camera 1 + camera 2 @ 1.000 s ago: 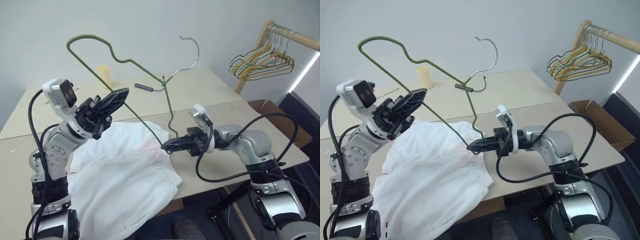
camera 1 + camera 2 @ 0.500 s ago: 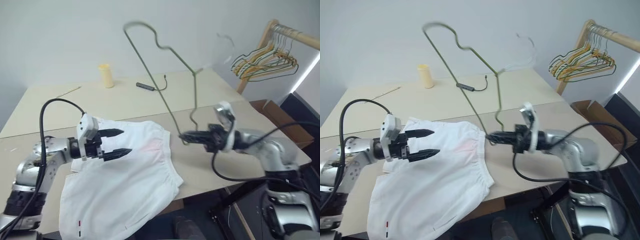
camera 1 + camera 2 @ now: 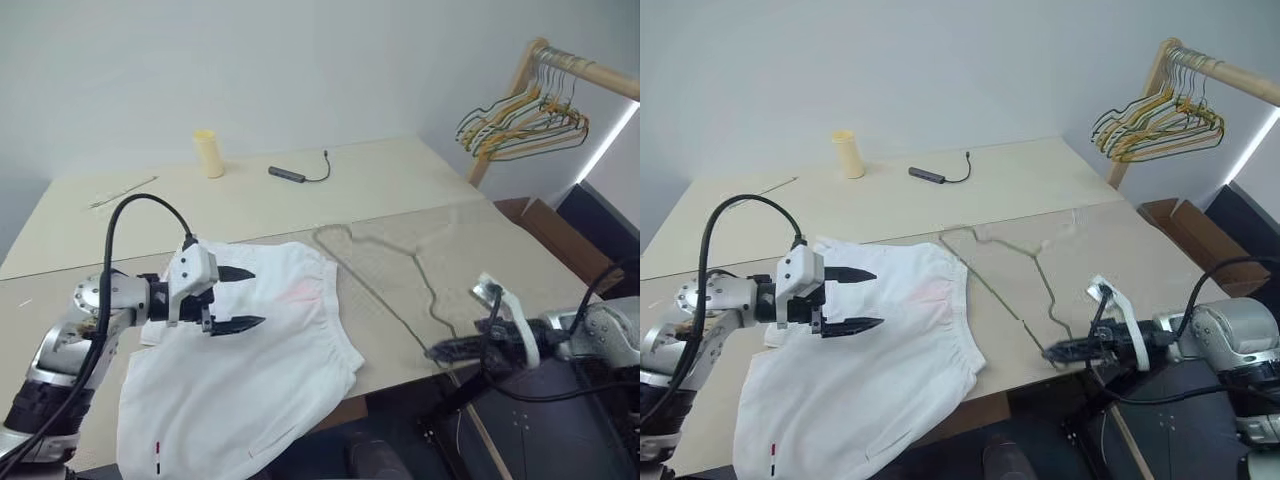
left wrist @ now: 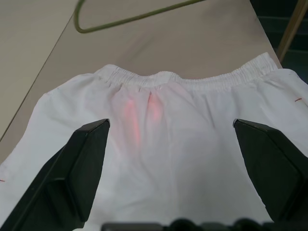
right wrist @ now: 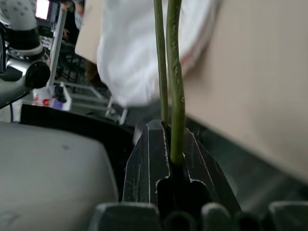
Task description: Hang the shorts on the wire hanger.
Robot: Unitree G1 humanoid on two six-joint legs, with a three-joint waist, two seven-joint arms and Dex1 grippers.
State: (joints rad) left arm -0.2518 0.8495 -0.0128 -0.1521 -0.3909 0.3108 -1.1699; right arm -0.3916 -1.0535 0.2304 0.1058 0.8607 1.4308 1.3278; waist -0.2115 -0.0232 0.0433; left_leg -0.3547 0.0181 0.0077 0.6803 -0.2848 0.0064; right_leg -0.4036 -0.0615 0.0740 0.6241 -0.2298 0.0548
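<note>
The white shorts [image 3: 250, 360] lie spread on the table's near left part, waistband toward the middle, with a faint pink smudge below it. My left gripper [image 3: 868, 298] hovers open just above them, and its two black fingers [image 4: 82, 168] frame the waistband [image 4: 192, 82]. The wire hanger [image 3: 1045, 290], thin and olive-grey, lies low and nearly flat over the table to the right of the shorts, blurred. My right gripper [image 3: 440, 350] is at the table's front edge, shut on the hanger's wire [image 5: 173, 72].
A yellow cup [image 3: 207, 152] and a black cable with a small adapter [image 3: 290, 174] sit at the table's [image 3: 420, 190] far side. A wooden rack with a bunch of coloured hangers [image 3: 525, 115] stands at the back right, a cardboard box [image 3: 545, 225] below it.
My right gripper swung the hanger from upright down flat over the table and drew back to the right front edge. My left gripper dropped from beside the hanger to the shorts and opened.
</note>
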